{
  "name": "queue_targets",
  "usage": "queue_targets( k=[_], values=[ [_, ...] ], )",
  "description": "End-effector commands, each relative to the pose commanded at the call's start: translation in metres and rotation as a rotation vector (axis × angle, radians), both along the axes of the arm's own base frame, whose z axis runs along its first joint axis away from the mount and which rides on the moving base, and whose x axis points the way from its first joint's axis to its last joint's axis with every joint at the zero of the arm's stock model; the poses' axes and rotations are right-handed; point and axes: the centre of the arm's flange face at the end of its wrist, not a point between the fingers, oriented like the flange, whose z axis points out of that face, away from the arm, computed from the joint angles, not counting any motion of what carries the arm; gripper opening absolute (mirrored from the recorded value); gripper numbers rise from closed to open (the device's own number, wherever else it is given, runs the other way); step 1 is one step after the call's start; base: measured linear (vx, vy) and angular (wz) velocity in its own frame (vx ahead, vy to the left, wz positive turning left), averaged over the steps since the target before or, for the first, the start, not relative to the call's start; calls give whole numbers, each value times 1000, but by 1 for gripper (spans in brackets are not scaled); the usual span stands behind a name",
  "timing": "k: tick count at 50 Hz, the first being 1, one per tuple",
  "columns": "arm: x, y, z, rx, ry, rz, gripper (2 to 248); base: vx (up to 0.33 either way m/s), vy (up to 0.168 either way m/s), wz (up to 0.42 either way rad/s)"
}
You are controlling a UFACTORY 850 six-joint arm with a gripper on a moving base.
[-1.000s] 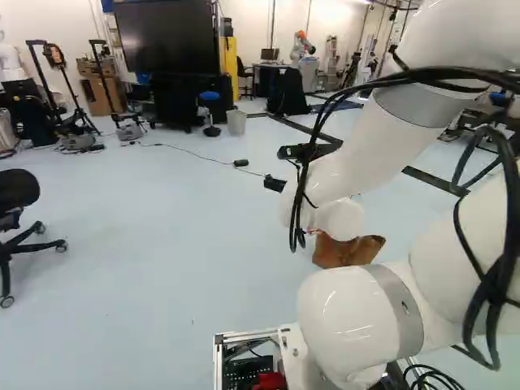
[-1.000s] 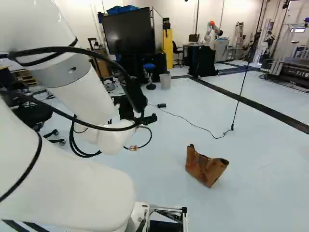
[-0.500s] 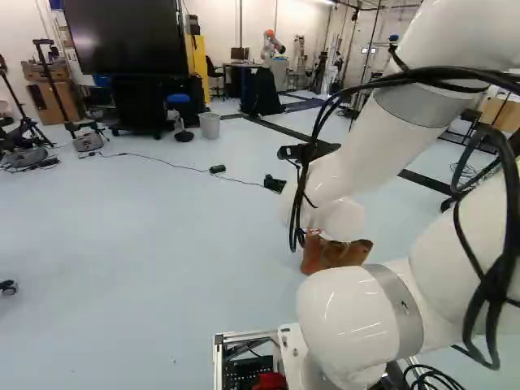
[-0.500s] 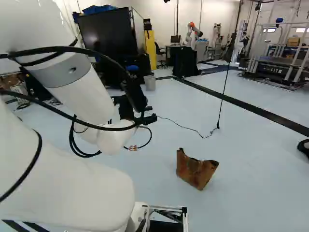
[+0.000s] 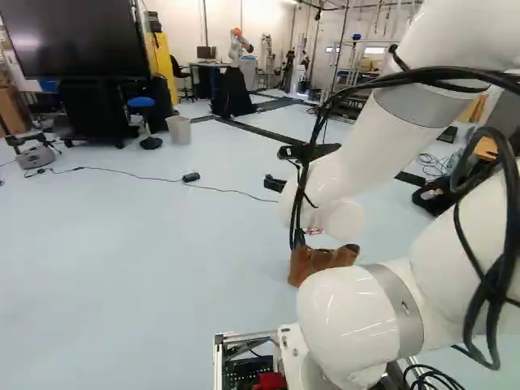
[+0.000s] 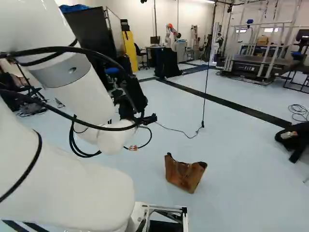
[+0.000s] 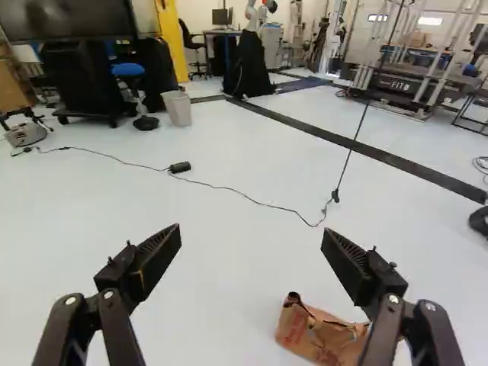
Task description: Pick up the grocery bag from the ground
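In the left base view, the gripper (image 5: 275,184) shows as a small dark form beside the wrist of the white arm (image 5: 382,146), above the floor (image 5: 154,252). The grocery bag (image 5: 305,265), brown, rests on the floor lower in that view than the gripper and slightly to its right, partly hidden by the arm's joints. Farther ahead of the gripper, beyond the small black box (image 5: 191,177) on its thin cable (image 5: 134,175), stand the waste bin (image 5: 179,130) and a stool (image 5: 141,114) with a blue seat. In the right base view, the bag is seen in full, below and to the right of the gripper and apart from it; its uneven upper edge rises to a point at one end. A dark floor stripe (image 6: 227,103) runs diagonally beyond the gripper. In the wrist view, the gripper (image 7: 252,232) is wide, its two black fingers well apart with bare floor between the tips, and it holds nothing. The bag lies below the level of the fingertips in the line of sight, close beside one finger, which covers part of it. The cable curves across the floor ahead of both fingers.
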Motion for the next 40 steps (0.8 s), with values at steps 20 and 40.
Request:
queue_targets(
  k=[20, 40],
  values=[
    [19, -2, 2, 10, 9, -26, 247, 171, -52, -253],
    [61, -4, 5, 22, 33, -57, 247, 2, -1, -4]
  ],
)
